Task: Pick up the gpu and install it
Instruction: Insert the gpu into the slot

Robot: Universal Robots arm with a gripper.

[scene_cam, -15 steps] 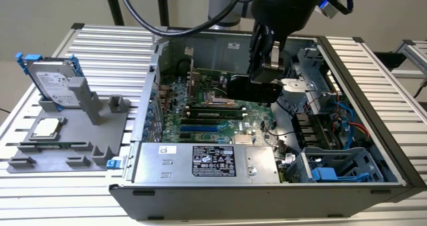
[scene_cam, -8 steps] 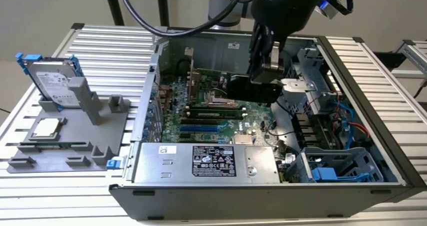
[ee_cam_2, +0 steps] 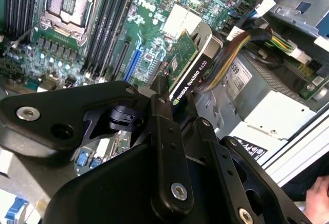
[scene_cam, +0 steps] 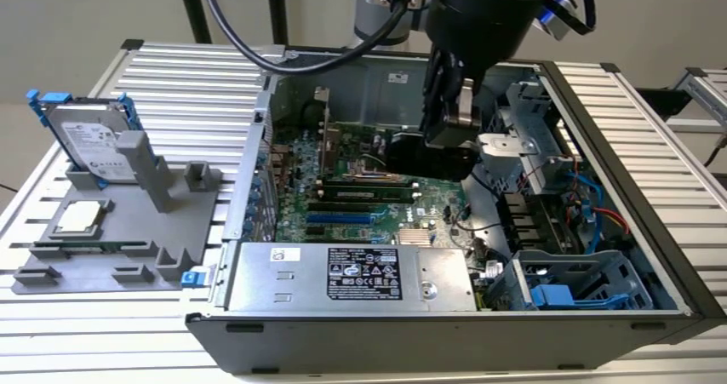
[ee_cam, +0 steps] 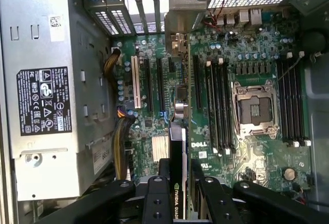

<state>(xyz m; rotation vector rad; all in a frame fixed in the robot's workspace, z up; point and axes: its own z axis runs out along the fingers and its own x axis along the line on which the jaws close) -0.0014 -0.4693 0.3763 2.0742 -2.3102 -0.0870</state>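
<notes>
I have the gripper pinching the gpu on edge by its upper rim, hanging over the motherboard inside the open computer case, just above the expansion slots. I judge it light, stiff but fragile, so the shroud edge is the safest hold. In the first wrist view its bracket end points toward 12 o'clock.
</notes>
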